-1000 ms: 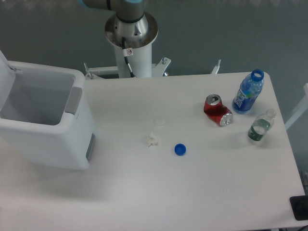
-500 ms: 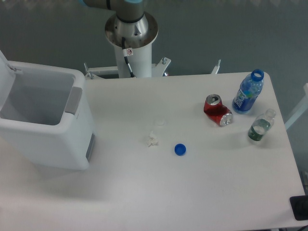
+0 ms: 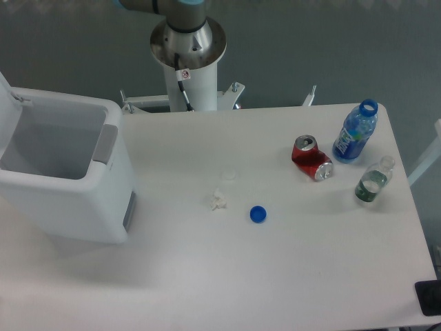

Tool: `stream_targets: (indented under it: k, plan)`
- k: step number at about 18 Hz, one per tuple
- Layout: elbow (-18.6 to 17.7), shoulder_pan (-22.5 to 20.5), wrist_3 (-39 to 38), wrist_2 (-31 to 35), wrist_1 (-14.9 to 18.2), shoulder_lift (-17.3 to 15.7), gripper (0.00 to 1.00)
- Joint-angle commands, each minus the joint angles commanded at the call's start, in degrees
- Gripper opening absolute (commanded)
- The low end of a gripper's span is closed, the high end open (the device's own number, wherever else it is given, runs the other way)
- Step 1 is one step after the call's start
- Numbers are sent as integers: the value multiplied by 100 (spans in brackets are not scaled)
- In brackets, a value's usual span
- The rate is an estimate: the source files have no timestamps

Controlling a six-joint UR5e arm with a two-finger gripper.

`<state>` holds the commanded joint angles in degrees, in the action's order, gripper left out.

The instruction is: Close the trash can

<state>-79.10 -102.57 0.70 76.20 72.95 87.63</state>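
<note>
I'm seeing the trash can (image 3: 65, 172) sitting at the table's (image 3: 275, 276) left edge, lid standing open, apparently empty inside. Gripper is out of frame; only the arm's base (image 3: 187, 52) is showing, so the pincer's state is unknowable.

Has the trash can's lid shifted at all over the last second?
No. The lid stands open at the same angle on the trash can, whose corner sits equally close to the table's back edge throughout.
</note>
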Motion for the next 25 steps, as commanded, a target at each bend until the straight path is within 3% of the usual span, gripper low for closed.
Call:
stream_targets:
  k: [25]
  plan:
    - [26,-88,0,361,0,26,12]
